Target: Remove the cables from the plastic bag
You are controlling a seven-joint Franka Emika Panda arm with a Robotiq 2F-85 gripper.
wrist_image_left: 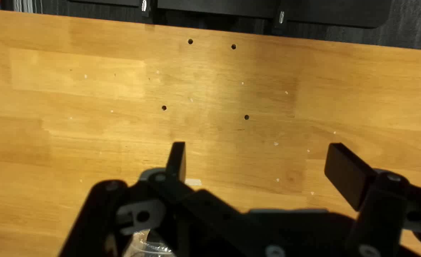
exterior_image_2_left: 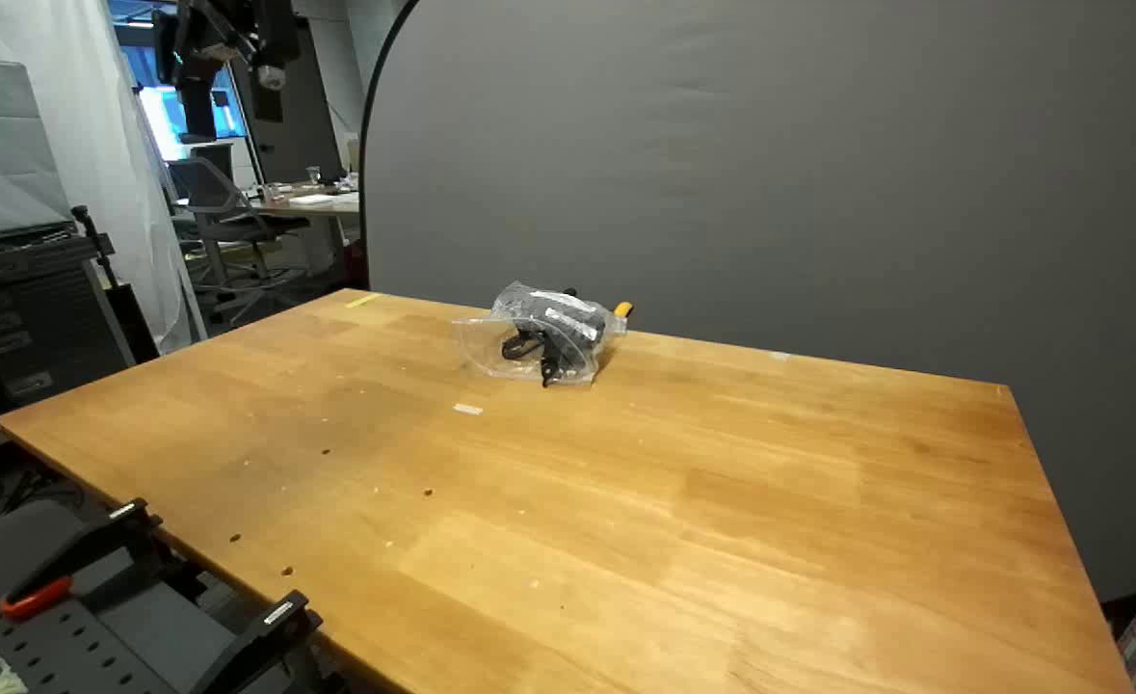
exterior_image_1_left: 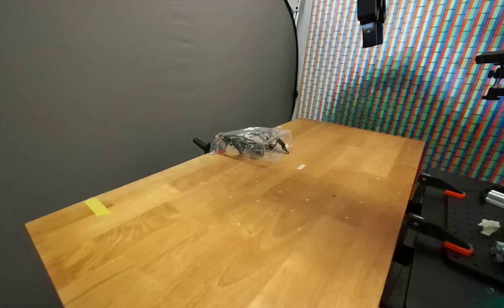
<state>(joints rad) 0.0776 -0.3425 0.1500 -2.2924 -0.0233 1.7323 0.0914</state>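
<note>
So yeah, wooden desk (exterior_image_2_left: 722, 540), tool (wrist_image_left: 256, 153) hanging above it with jaws spread wide, clear plastic bag (exterior_image_2_left: 568, 310) sitting right at a long edge, dark cables (exterior_image_2_left: 554, 349) bunched up inside, plus a yellow tape strip (exterior_image_1_left: 98, 206) near one corner.

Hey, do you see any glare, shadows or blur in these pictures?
Wrist view: pale sheen on the wooden table, and the gripper dark and slightly soft. In an exterior view: bright highlights on the plastic bag, a shadowy patch on the colourful backdrop.
</note>
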